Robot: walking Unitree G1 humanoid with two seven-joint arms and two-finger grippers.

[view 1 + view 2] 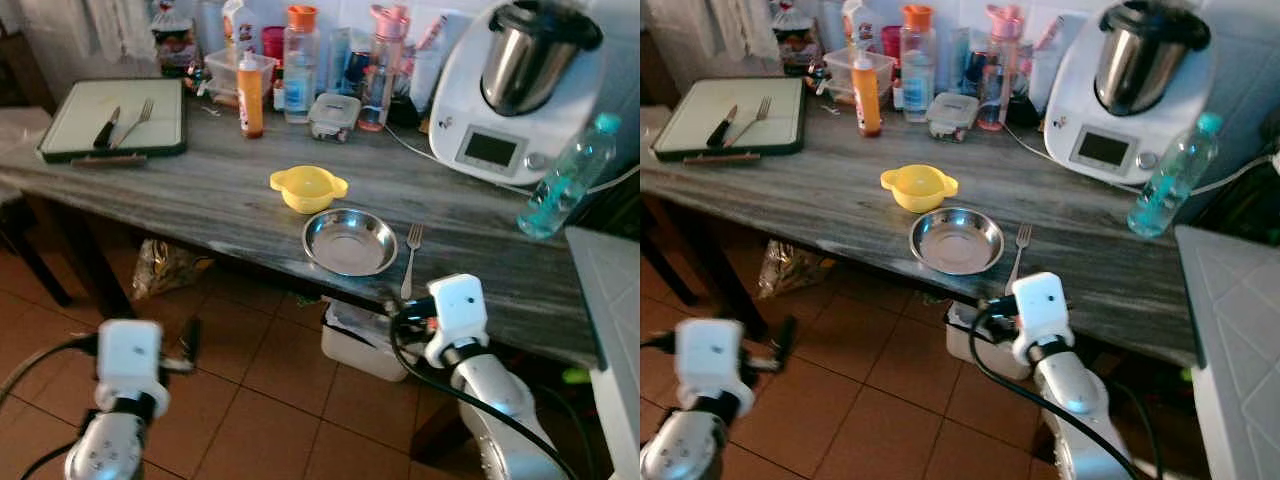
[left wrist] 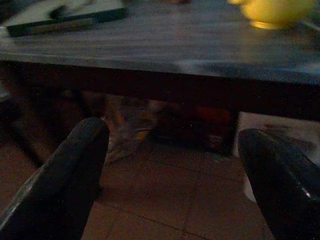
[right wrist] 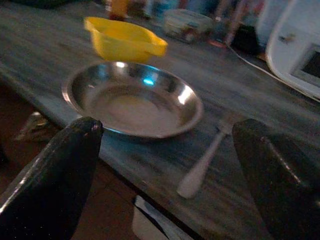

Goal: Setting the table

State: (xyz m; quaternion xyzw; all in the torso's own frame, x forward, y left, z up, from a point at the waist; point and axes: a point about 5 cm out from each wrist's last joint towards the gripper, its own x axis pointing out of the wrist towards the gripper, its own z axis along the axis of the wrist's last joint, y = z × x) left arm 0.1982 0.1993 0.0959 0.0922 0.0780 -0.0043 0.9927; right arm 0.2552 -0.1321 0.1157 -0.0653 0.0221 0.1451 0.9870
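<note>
A steel plate (image 1: pixel 350 242) sits near the front edge of the grey wooden desk (image 1: pixel 200 200), with a fork (image 1: pixel 411 259) just beside it on the right and a yellow bowl (image 1: pixel 308 188) just behind it. The right gripper (image 3: pixel 165 165) hovers at the desk edge before the fork, jaws spread and empty. The left gripper (image 2: pixel 175 175) hangs low over the tiled floor (image 1: pixel 260 390), jaws spread

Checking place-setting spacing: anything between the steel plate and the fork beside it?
Nothing: bare tabletop separates the steel plate from the fork, clearest in the right wrist view.
</note>
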